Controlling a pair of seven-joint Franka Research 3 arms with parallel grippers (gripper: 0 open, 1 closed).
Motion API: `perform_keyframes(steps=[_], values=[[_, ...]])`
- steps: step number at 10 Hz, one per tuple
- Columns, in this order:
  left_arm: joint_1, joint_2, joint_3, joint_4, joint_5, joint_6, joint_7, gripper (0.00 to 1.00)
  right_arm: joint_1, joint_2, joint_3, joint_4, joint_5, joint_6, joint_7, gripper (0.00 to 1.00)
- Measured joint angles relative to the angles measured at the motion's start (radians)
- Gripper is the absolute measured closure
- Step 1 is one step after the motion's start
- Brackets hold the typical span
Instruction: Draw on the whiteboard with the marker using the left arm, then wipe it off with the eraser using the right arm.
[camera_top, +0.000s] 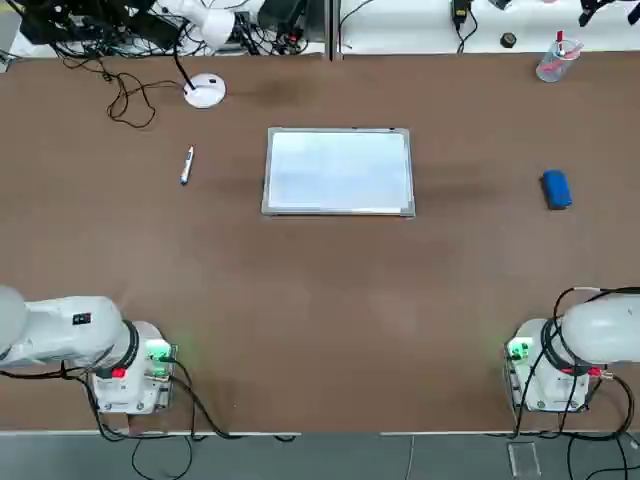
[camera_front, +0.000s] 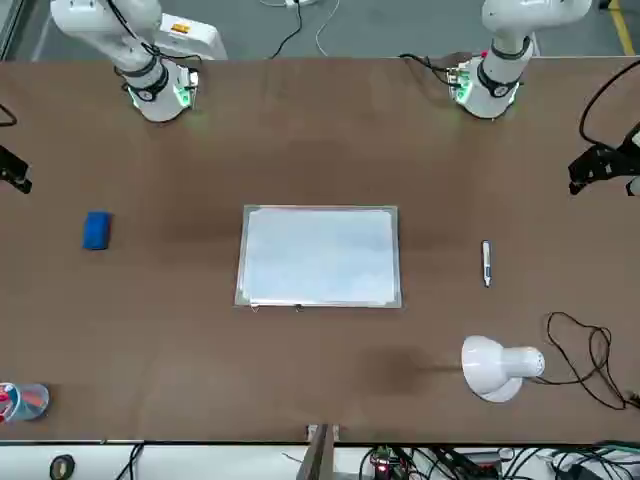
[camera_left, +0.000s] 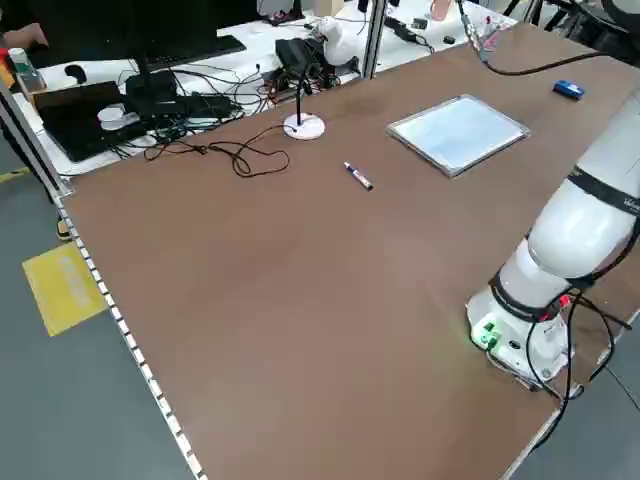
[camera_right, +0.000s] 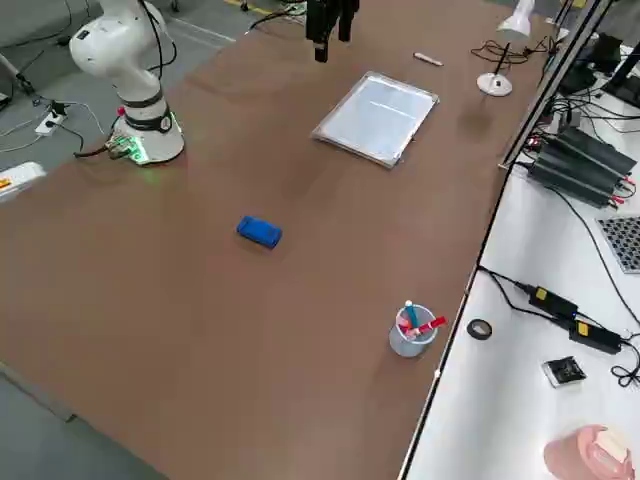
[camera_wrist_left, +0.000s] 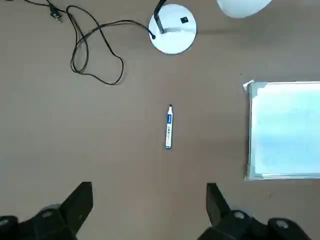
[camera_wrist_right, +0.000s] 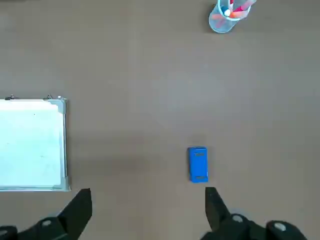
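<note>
On the brown tabletop, the left gripper (camera_wrist_left: 150, 205) hovers at the left with fingers spread. Left of the whiteboard lies the marker (camera_top: 187, 165), slim and white with dark blue ends. The whiteboard (camera_top: 338, 171) is flat, pale and rectangular, framed in thin silvery metal. Right of it sits the eraser (camera_top: 557, 189), a blue round-cornered block; the right gripper (camera_wrist_right: 149, 207) hovers nearby, fingers also spread.

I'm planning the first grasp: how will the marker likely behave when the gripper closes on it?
The marker looks slim and rounded, so it may roll if nudged off-center. Its straight barrel suggests it should stay stiff, and its small size suggests little weight.
</note>
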Motion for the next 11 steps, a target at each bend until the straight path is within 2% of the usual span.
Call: perform_keyframes(steps=[7, 9, 11], values=[[0.0, 0.006, 0.001, 0.0, 0.012, -0.019, -0.001, 0.0, 0.0, 0.0, 0.0, -0.005, 0.0, 0.0, 0.0, 0.0], [0.0, 0.021, 0.001, -0.047, 0.012, 0.025, -0.005, 0.0, 0.0, 0.0, 0.0, -0.006, 0.0, 0.0, 0.0, 0.0], [0.001, 0.033, 0.001, -0.138, 0.013, 0.135, -0.006, 0.0, 0.0, 0.0, 0.0, -0.006, 0.0, 0.0, 0.0, 0.0]])
